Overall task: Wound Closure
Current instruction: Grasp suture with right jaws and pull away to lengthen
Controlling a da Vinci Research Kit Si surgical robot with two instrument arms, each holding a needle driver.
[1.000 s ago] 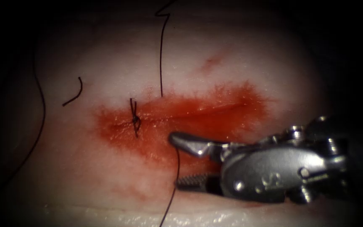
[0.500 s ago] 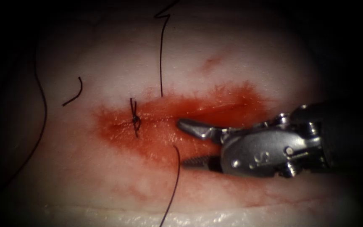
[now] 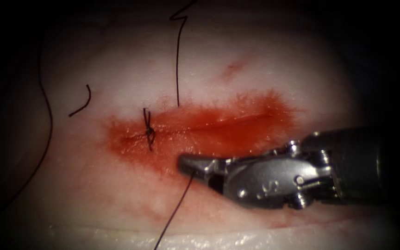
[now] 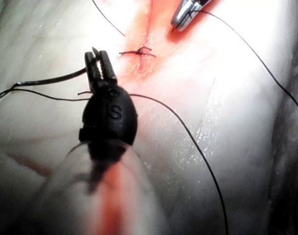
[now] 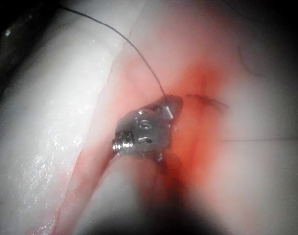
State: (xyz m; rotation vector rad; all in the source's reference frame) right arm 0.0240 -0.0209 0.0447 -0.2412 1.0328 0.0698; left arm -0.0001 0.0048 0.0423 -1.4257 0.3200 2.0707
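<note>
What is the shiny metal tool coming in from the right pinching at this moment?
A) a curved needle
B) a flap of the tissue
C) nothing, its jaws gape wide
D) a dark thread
D: the right tool has its jaws closed on the dark thread, which runs from its tip down toward the near edge of the tissue.

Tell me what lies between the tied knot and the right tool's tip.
In the endoscope view, only red fluid on bare tissue lies between the knot and the right tool, whose shut jaws hold the thread.
</note>
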